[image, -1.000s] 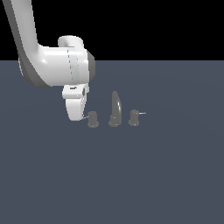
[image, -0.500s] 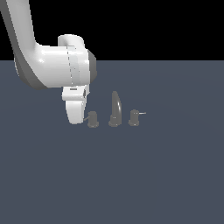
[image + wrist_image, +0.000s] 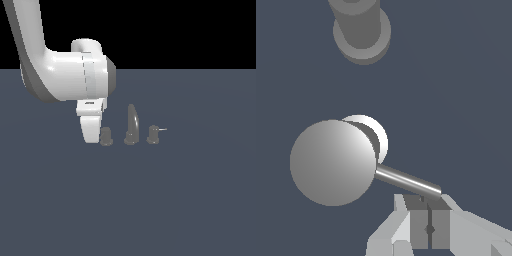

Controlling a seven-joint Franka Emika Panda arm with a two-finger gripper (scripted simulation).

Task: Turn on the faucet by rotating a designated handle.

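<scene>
Grey and squat, the handle (image 3: 106, 136) stands at the nine o'clock end of the three-piece faucet (image 3: 131, 126), with the tall spout (image 3: 131, 122) between it and a twin knob (image 3: 153, 134) whose lever juts toward three o'clock. The white gripper (image 3: 92, 131) hangs just beside the handle on its nine o'clock side, hiding the lever in the exterior view. In the wrist view the handle's (image 3: 333, 161) pale lever (image 3: 407, 181) runs out from the knob, its long axis roughly level, its tip touching or nearly touching the gripper (image 3: 428, 227), whose two pads are pressed together with nothing between them. The likely risk: with the claw closed, any turn relies on a sideways push at the lever's tip, and the thin rod could slip off the pad edge, leaving the handle unturned.
</scene>
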